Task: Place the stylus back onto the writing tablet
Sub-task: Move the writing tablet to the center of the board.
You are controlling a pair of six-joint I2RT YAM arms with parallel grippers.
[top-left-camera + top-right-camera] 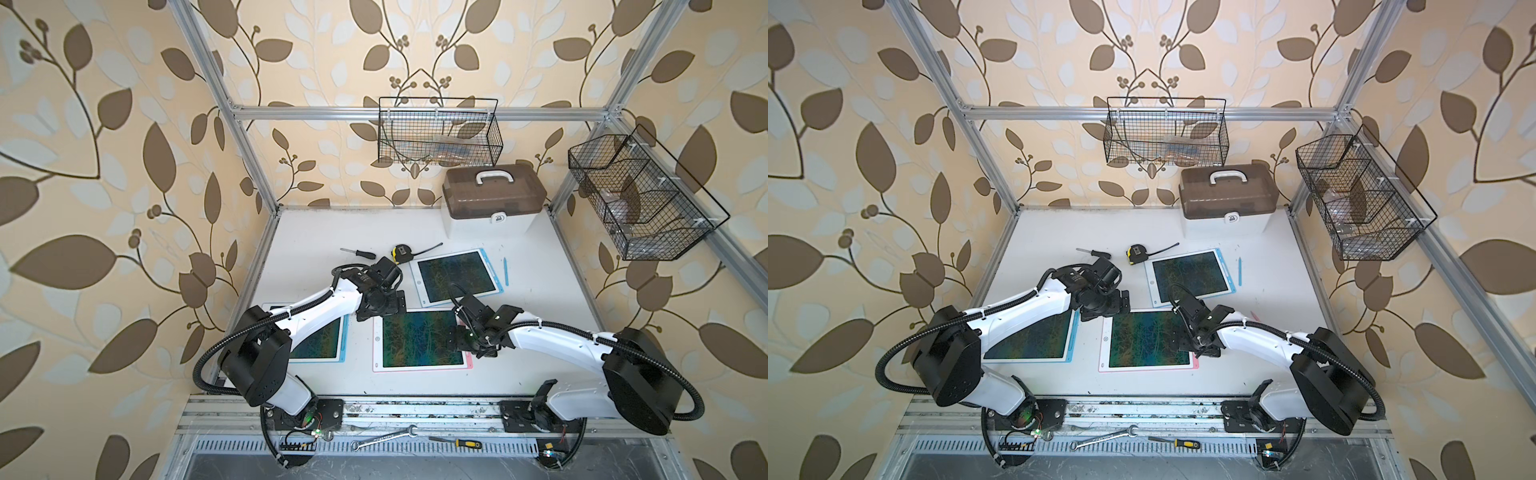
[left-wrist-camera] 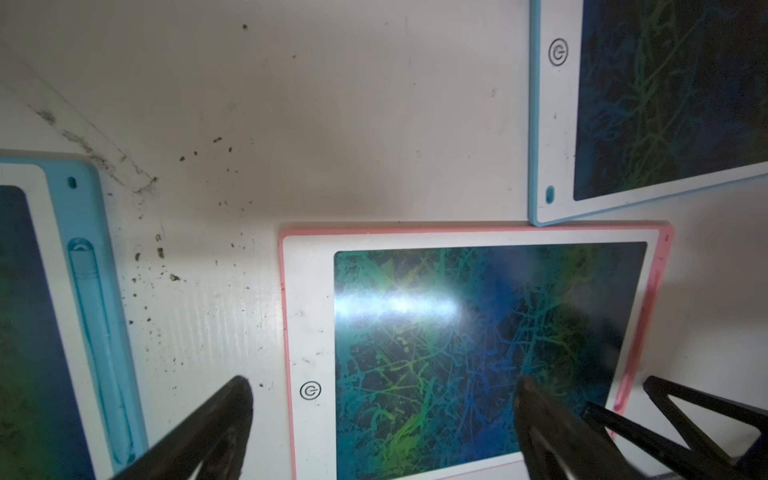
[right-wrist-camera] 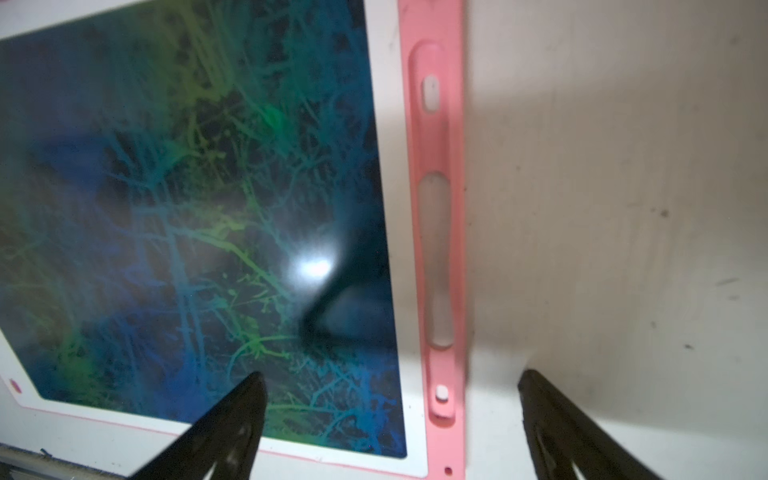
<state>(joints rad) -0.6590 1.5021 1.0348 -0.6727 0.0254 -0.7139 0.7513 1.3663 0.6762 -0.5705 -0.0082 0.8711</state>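
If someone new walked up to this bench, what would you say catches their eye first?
Three scribbled writing tablets lie on the white table, the pink-framed tablet in the middle, with the open left gripper and open right gripper above its edges. Its side stylus slot looks empty, while a loose blue stylus lies on the table beside the far blue-framed tablet.

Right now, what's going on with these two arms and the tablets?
Both arms hover over the pink tablet with open, empty pincers. The left pincer is near its far left corner. The right pincer is above its stylus slot, which looks empty. A blue stylus lies loose on the table beside the far blue tablet. Nothing has been picked up yet.
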